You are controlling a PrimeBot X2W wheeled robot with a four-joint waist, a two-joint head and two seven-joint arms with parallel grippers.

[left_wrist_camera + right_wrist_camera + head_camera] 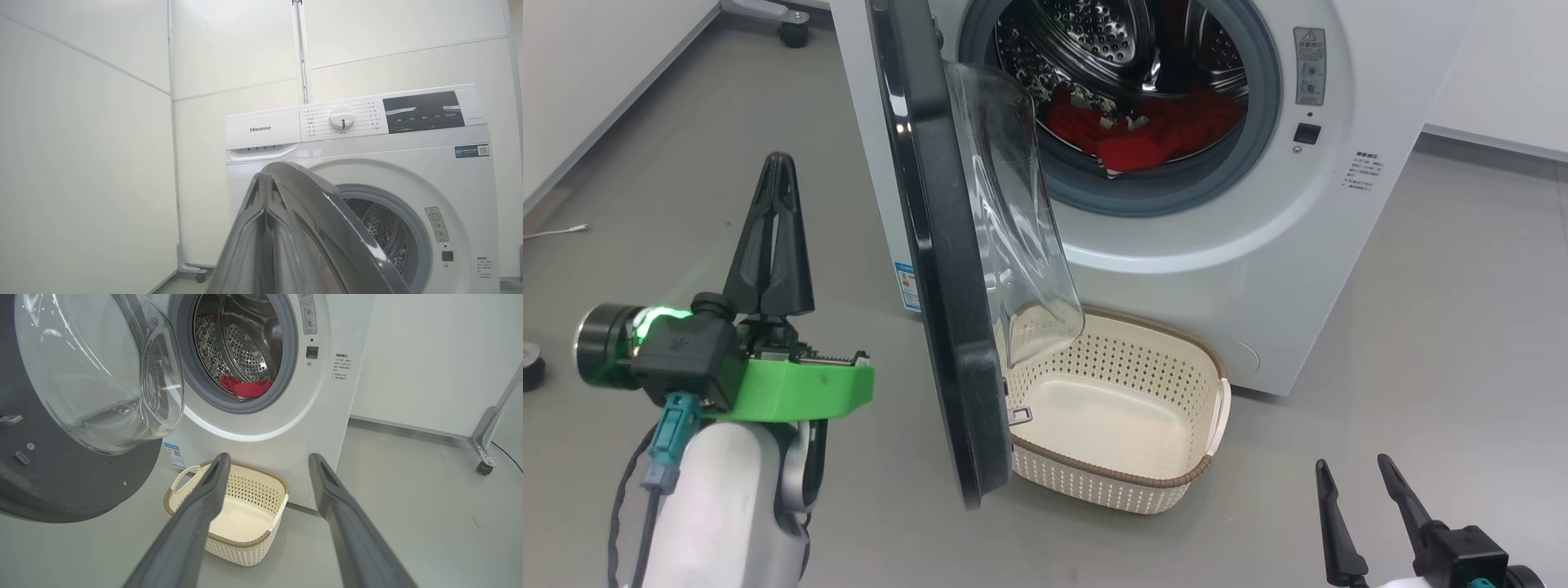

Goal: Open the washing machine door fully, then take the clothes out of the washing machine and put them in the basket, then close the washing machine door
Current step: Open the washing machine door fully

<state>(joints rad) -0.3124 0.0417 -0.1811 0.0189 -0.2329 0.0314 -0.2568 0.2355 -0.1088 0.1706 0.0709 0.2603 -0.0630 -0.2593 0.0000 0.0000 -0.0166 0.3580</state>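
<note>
Containers first. Small cream perforated plastic basket (1094, 482) with brown woven-look rim and white side handles: empty, bare bottom visible. It sits on the grey floor (1421, 367) just in front of the big white front-loading washing machine (1258, 245). That puts it ahead and to the left of the right pincer (1352, 464), well apart from it. In the right wrist view it lies beyond the fingertips, nearer the finger on that view's left.

Perforated steel drum (1111, 41): holds the clothes (1168, 131), soft bright red fabric bunched in a low heap at the drum bottom, up against the grey rubber ring (1262, 122). White-banded trim shows at the heap's front edge; the rest is plain red. The heap is well ahead of both pincers, higher than the basket.

Large round glossy black washing machine door (939, 286) with bulging clear glass bowl (1013, 204): swung out, edge-on to the head view, standing between the left pincer (778, 163) and the basket. Its lower edge and the bowl hang over the basket's left end. A small blue sticker (905, 286) on the machine front shows just behind the door's edge.

Left pincer: fingers pressed together, nothing between them, in free air left of the door's outer face, apart from it. In the left wrist view the door's dark rim curves away to the right of the closed fingers.

Right pincer: fingers spread wide, nothing between them, well above the floor, touching nothing.
</note>
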